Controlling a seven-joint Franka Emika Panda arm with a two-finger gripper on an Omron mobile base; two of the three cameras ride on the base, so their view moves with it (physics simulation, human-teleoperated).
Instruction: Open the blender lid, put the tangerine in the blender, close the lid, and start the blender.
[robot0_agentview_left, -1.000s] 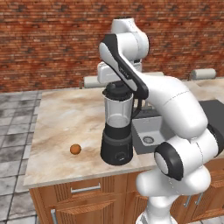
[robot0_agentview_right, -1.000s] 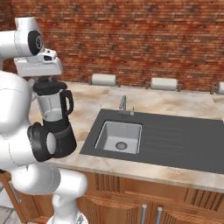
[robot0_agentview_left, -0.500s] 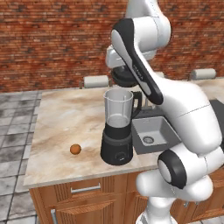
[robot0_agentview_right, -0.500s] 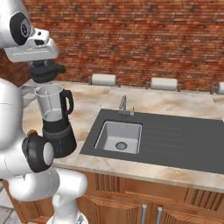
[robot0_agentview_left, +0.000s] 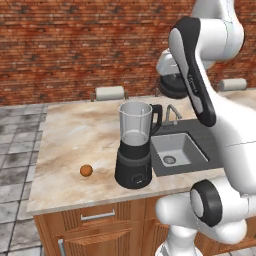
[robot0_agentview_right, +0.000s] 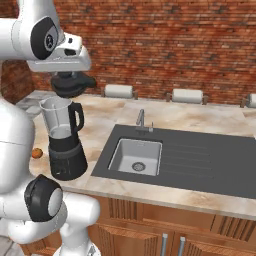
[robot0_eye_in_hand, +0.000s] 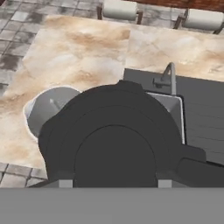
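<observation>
Raised blender lid (robot0_eye_in_hand: 116, 144) now hides gripper (robot0_agentview_right: 74, 80) fingertips.

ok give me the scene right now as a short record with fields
blender: upright on the counter beside the sink, jar open at the top, nothing seen inside
blender lid: off the jar, held in the air above and to the sink side of it
pincer: shut on the blender lid
tangerine: on the counter, apart from the blender, on the side away from the sink
sink: set in the dark drainer panel, basin bare
task stage: lid off; fruit not yet in the jar
</observation>
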